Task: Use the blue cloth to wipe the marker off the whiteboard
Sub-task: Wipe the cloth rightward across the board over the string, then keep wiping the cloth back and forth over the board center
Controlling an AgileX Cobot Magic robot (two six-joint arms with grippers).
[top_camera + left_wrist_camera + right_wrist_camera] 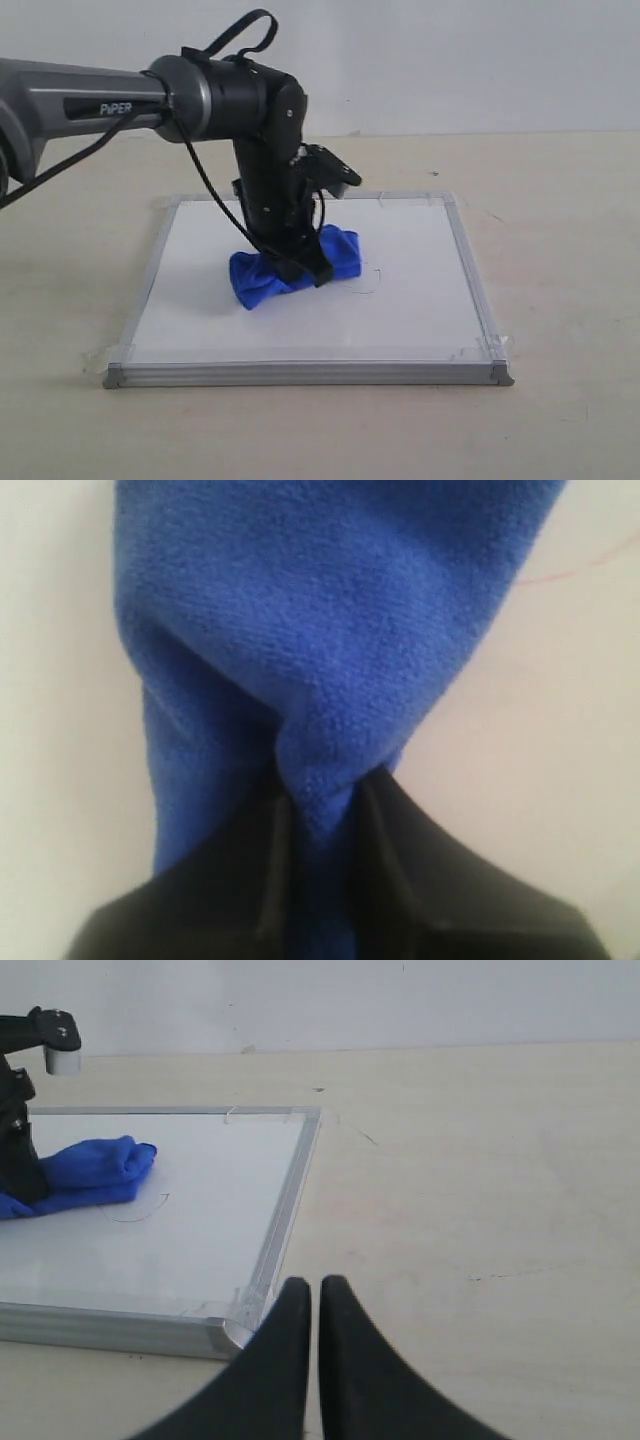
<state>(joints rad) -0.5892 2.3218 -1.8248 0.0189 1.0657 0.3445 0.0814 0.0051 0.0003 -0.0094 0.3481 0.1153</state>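
The whiteboard [420, 310] lies flat on the tan table, silver frame all round. On its middle rests the blue cloth [345, 255], bunched up and pressed onto the board. My left gripper [312, 268] points down and is shut on the cloth; in the left wrist view a fold of the cloth [330, 610] is pinched between the black fingers [400, 860]. A short, thin trace of the marker [377, 270] shows just right of the cloth, also visible as a faint curve [140, 1215]. My right gripper [315, 1292] hovers shut and empty over the table beside a board corner [235, 1325].
The left arm [250, 110] reaches in from the left and stands over the board's middle. Bare tan tabletop [560, 220] surrounds the board, with a pale wall behind. Clear tape bits [490, 345] hold the board's corners.
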